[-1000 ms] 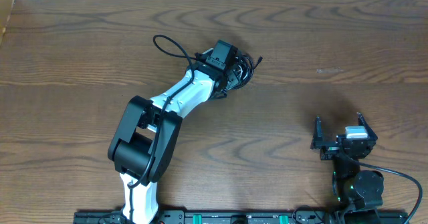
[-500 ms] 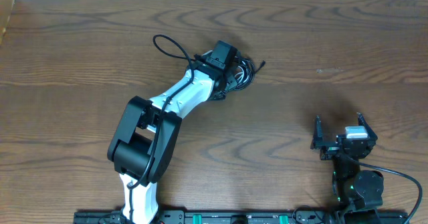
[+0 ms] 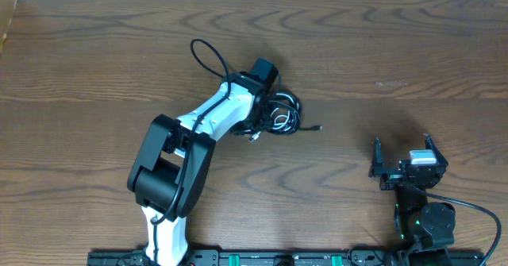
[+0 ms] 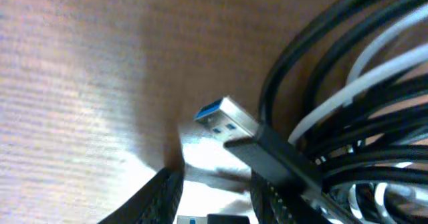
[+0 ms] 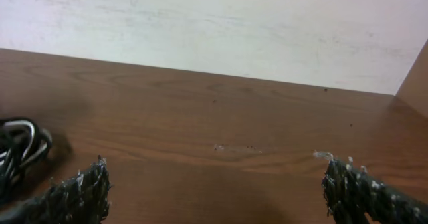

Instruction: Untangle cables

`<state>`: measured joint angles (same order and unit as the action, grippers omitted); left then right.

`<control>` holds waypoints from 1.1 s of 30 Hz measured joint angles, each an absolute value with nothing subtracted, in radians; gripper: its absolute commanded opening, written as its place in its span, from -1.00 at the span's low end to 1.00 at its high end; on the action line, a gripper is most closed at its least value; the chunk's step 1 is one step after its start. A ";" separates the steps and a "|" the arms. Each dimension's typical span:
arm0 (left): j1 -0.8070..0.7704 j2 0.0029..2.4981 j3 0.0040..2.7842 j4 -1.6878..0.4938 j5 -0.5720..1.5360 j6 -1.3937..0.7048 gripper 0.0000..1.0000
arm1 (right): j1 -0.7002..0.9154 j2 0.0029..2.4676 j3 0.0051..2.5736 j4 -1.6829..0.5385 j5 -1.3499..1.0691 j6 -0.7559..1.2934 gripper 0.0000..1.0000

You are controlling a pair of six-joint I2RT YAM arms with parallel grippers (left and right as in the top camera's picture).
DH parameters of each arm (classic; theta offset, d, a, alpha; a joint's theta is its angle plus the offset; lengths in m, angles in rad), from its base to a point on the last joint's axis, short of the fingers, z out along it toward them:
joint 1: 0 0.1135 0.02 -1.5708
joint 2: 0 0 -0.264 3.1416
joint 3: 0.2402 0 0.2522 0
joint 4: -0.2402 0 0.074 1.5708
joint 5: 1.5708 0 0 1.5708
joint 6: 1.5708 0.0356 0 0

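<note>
While squinting at the wrist view, can't say for sure about the left end effector (image 4: pixel 214 197): roughly half closed, fingers (image 4: pixel 164 194) either side of something pale and blurry, maybe pinching it, maybe only straddling it. Just past the left end effector, a metal USB plug (image 4: pixel 224 117) with a blue tongue, on the black cable (image 4: pixel 314 50) by the look of it. Beyond that, black loops and the white cable (image 4: pixel 374 77) all heaped together. Seen from overhead, one tight cable bundle (image 3: pixel 282 117) pressed right up against the left end effector on the tabletop (image 3: pixel 397 44), with a loose tail (image 3: pixel 313 128) poking out the far side. Right end effector (image 5: pixel 224 187) spread wide, nothing in it, well apart from the left end effector.

To do this bit well, probably: grab one strand only, close to a plug, and draw it out slow and low rather than yanking the whole knot. Worth bringing the right end effector over to pin the rest.

Plug's long axis slanted, metal tip aimed away from the left end effector. Tail lying flat, also pointing away from it.
</note>
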<state>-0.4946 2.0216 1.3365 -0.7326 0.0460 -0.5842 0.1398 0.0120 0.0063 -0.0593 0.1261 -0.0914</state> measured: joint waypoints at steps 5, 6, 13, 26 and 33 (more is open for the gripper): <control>-0.495 2.022 1.339 -0.855 0.046 -0.484 -0.22 | 0.140 0.012 0.006 -0.059 0.126 -0.091 0.99; -0.495 2.022 1.339 -0.881 0.046 -0.469 -0.21 | 0.140 0.012 0.006 -0.060 0.126 -0.091 0.98; -0.495 2.022 1.334 -1.049 -0.008 -0.414 -0.21 | 0.139 0.012 0.006 -0.059 0.126 -0.091 0.99; -0.485 2.025 1.388 -1.210 -0.163 -0.425 0.08 | 0.140 0.012 0.006 -0.059 0.126 -0.091 0.99; -0.485 2.025 1.551 -1.316 -0.171 -0.463 0.38 | 0.140 0.012 0.006 -0.060 0.126 -0.091 0.99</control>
